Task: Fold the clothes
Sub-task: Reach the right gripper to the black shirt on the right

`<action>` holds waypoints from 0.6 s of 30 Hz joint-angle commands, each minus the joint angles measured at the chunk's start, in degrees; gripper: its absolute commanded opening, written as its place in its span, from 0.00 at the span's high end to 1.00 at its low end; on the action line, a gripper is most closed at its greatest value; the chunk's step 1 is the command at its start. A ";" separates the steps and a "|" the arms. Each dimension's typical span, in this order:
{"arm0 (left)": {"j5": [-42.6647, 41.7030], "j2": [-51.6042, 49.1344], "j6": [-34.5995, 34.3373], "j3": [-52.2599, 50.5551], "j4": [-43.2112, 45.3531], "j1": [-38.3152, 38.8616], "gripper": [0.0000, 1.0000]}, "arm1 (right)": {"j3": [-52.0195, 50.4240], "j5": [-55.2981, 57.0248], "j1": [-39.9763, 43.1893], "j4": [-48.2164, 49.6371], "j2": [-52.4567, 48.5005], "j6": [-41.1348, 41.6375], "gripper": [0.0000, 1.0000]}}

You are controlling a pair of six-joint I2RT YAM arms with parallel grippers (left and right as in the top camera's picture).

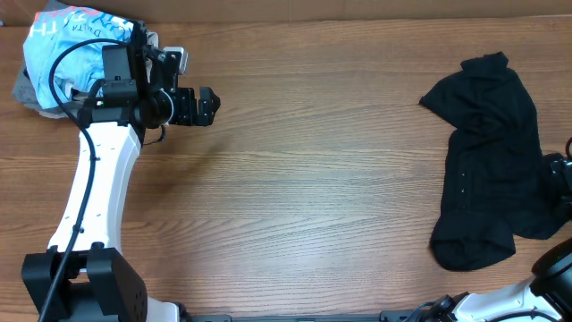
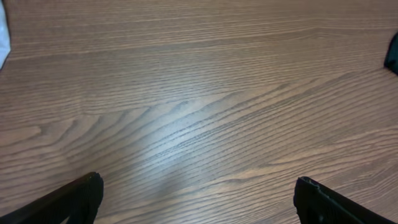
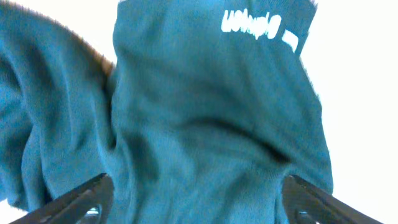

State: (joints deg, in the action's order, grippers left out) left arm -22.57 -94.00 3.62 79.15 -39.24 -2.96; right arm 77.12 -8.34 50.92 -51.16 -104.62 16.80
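Observation:
The black garment (image 1: 487, 170) lies crumpled in a long heap at the right of the table. In the right wrist view it fills the frame (image 3: 199, 118), looks teal in the bright light, and shows small white lettering (image 3: 258, 25) near the top. My right gripper (image 3: 198, 180) is open, its fingers spread wide over the fabric; in the overhead view it shows only at the right edge (image 1: 561, 174) by the garment. My left gripper (image 1: 206, 107) is open and empty at the far left, over bare wood (image 2: 199, 193).
A light blue printed shirt (image 1: 67, 45) lies on a grey garment (image 1: 27, 89) at the far left corner, behind my left arm. The wooden table (image 1: 313, 206) stretches between the two arms. A dark bit of cloth (image 2: 393, 53) shows at the right edge of the left wrist view.

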 commanded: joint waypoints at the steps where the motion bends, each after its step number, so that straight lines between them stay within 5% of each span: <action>1: -0.90 -0.39 1.62 1.31 0.72 0.66 0.00 | -0.26 5.40 -0.04 2.54 -1.11 1.25 0.16; 6: 0.94 -0.39 2.01 1.31 0.52 0.66 0.00 | -0.31 13.60 0.02 3.72 -3.02 2.16 0.18; 18: 3.52 -0.39 2.84 1.31 0.50 0.66 0.00 | -0.31 12.94 2.14 3.69 -11.65 4.28 0.22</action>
State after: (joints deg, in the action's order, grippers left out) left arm -20.51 -94.00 4.93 79.15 -38.96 -2.61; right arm 77.08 4.43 52.60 -47.66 -114.76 20.05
